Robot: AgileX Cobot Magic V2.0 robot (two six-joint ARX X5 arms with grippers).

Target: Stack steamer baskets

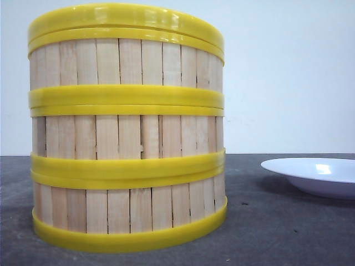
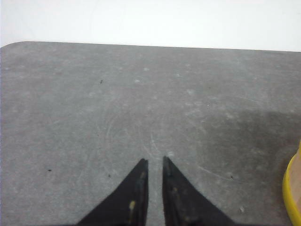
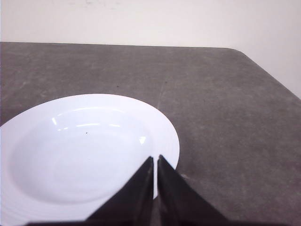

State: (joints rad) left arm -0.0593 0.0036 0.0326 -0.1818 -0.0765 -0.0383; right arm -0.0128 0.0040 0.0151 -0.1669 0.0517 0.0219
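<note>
Steamer baskets: three alike, stacked one on another into a single column, close to the front camera and on the left of that view.
Top basket (image 1: 126,55): pale vertical slats under a thick yellow rim; sits squarely on the one below.
Middle basket (image 1: 126,136): its yellow rims meet those of its neighbours above and below, so the joins read as double yellow bands.
Bottom basket (image 1: 128,213): stands on the grey table (image 1: 277,233); the band above it tilts slightly, higher on the right.
Basket edge at the left wrist: a sliver of yellow rim (image 2: 292,188) with a bit of slat shows at the border of that view, well apart from the fingers.
Left gripper (image 2: 155,162): black tips nearly together, only a narrow slit between them; nothing sits in that slit and nothing touches the tips (bare scuffed table lies beyond them).
Right gripper (image 3: 155,159): tips drawn together to a hairline gap, empty; in the wrist view they overlap the near edge of the plate, though contact cannot be judged.
White plate (image 3: 70,150): shallow, glossy, empty, resting on the table; in the front view it (image 1: 316,174) lies to the right of the stack, clearly apart from it.
Arms in the front view: neither shows there.
</note>
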